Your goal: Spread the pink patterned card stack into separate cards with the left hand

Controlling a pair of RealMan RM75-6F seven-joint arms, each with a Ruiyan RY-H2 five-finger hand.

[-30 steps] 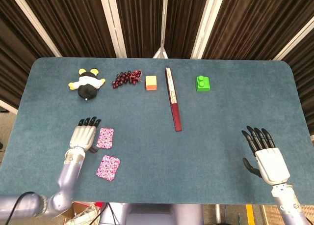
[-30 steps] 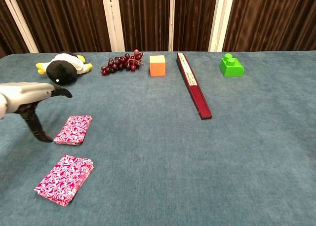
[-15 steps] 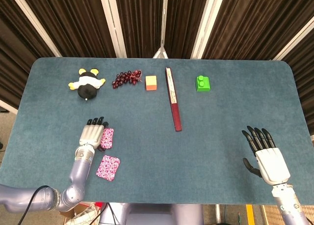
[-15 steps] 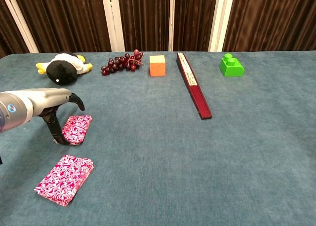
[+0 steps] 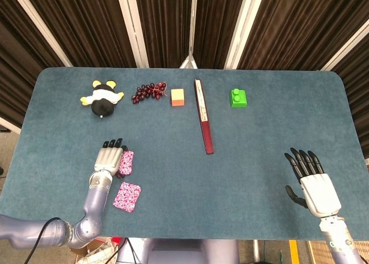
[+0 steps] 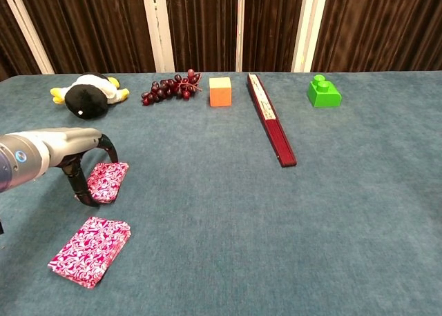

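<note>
Two pink patterned card piles lie at the table's front left. The farther pile is partly covered by my left hand. That hand arches over the pile's left side with dark fingertips down at its edge and closing on the cards. The nearer pile lies untouched, a little fanned. My right hand hangs still at the front right, fingers spread and empty, seen only in the head view.
Along the far side sit a penguin plush, dark grapes, an orange cube, a long dark red folded fan and a green brick. The blue cloth table ends close in front of the nearer pile.
My left hand has shifted right, from beside the farther pile to over its left part. Both piles and the right hand have kept their places.
</note>
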